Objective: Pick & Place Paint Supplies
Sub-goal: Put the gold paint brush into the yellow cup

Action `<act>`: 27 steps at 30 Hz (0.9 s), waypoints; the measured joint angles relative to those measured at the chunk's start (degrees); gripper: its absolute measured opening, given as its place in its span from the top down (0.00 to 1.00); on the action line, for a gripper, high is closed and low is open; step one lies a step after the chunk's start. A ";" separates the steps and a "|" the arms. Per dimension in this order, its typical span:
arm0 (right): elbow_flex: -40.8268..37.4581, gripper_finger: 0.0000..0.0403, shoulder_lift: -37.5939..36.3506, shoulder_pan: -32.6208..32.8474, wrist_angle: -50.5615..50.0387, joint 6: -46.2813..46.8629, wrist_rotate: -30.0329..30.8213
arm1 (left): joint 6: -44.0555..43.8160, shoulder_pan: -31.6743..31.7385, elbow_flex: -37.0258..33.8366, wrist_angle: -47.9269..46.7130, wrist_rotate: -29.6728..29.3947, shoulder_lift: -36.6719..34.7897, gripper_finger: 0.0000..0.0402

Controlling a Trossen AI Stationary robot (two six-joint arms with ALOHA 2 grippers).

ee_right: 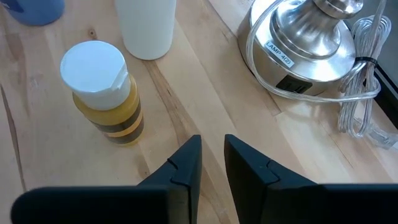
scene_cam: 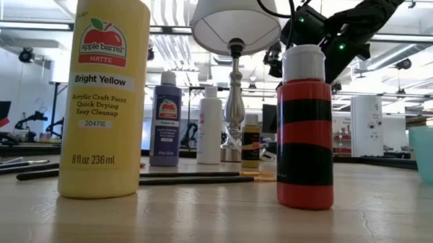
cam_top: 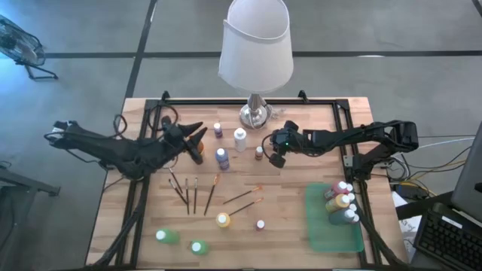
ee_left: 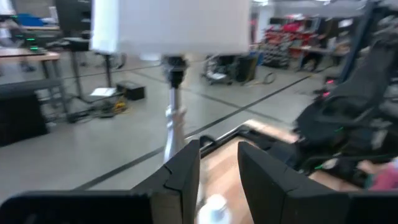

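Observation:
Paint bottles stand upright on the wooden table: a purple one (cam_top: 218, 130), a white one (cam_top: 240, 139), a blue one (cam_top: 223, 156), a small yellow one with a white cap (ee_right: 102, 93), a big yellow one (scene_cam: 105, 96), a red one (scene_cam: 305, 132) and two green ones (cam_top: 167, 236). Several paintbrushes (cam_top: 188, 192) lie flat mid-table. My left gripper (ee_left: 219, 180) is raised and level, above and left of the blue bottle, open with nothing in it. My right gripper (ee_right: 212, 162) slants down just right of the small yellow bottle. Its fingers are a narrow gap apart with nothing between them.
A lamp with a white shade (cam_top: 256, 45) stands on its metal base (ee_right: 305, 43) at the far middle, its cable coiled beside it. A flat green tray (cam_top: 320, 226) at the near right holds several bottles (cam_top: 340, 199). Black frame rails run along the table's edges.

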 joint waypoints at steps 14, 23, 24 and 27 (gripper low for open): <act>1.73 0.89 -0.02 0.04 0.22 1.33 -0.48 | 3.14 -0.02 3.07 -0.07 7.39 0.02 0.71; 3.49 0.83 -0.02 0.17 -0.28 0.65 -0.88 | 3.74 0.02 3.05 -0.04 7.43 0.02 0.71; 4.13 0.82 -0.02 0.17 -0.28 0.66 -0.90 | 3.74 0.06 3.03 -0.04 7.43 0.02 0.71; 6.24 0.79 -0.07 0.17 -0.28 0.69 -0.94 | 3.74 0.13 2.96 -0.04 7.45 0.02 0.71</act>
